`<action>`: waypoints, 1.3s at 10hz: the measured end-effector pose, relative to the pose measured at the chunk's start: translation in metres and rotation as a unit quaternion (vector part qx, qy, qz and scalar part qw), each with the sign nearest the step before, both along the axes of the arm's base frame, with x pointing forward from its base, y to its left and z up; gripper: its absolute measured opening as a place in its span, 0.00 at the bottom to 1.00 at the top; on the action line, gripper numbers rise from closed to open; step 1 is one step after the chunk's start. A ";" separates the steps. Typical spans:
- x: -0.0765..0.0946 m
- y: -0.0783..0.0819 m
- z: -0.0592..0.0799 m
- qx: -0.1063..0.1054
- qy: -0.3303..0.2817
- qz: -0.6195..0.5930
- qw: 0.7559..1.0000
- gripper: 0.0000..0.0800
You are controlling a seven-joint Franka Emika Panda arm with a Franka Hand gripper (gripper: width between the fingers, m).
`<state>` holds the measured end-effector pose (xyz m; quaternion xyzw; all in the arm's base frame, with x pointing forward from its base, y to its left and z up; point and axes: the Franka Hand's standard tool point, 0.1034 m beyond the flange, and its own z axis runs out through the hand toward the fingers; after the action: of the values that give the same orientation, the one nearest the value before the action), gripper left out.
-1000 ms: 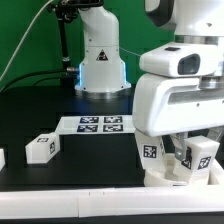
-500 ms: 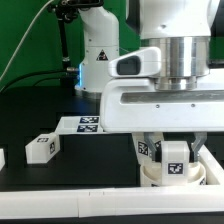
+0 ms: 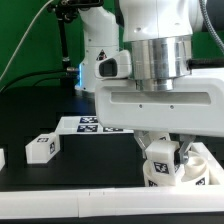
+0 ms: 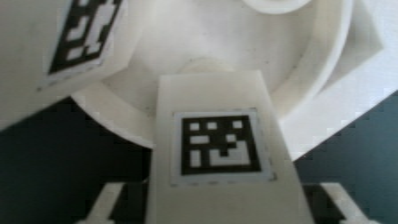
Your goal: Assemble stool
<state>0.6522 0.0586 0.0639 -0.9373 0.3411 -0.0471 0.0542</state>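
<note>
My gripper (image 3: 163,152) is shut on a white stool leg (image 3: 162,161) with a black-and-white tag. It holds the leg upright on the round white seat (image 3: 175,180) at the front of the exterior view's right. In the wrist view the leg (image 4: 217,125) fills the gap between my fingers (image 4: 112,200), with the seat's disc (image 4: 125,110) under it. A second tagged leg (image 4: 86,40) stands on the seat just beside it, and shows as a white block (image 3: 199,157) behind my hand. A loose leg (image 3: 41,147) lies on the black table at the exterior view's left.
The marker board (image 3: 92,124) lies flat in the middle of the table. A low white wall (image 3: 70,202) runs along the front edge. A small white piece (image 3: 2,157) shows at the exterior view's left edge. The arm's base (image 3: 98,60) stands at the back.
My hand has turned about its upright axis over the seat, and the held leg's tag has swung round with it. The loose leg and the marker board have not moved.
</note>
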 end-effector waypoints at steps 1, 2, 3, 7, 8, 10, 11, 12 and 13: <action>-0.008 -0.002 -0.001 0.009 0.004 -0.112 0.994 0.42; -0.012 -0.002 -0.002 0.013 0.005 -0.176 0.984 0.42; -0.016 -0.005 -0.003 0.017 0.014 -0.259 0.966 0.42; -0.027 -0.010 -0.003 0.031 0.044 -0.412 0.910 0.43; -0.029 -0.009 -0.004 0.031 0.046 -0.428 0.902 0.43; -0.030 -0.009 -0.006 0.030 0.047 -0.428 0.902 0.55; -0.030 -0.009 -0.006 0.030 0.047 -0.428 0.902 0.71; -0.030 -0.009 -0.005 0.030 0.047 -0.428 0.902 0.78; -0.025 -0.010 0.006 0.039 0.036 -0.415 0.908 0.78</action>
<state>0.6269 0.0491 0.0702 -0.7094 0.7025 -0.0176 0.0543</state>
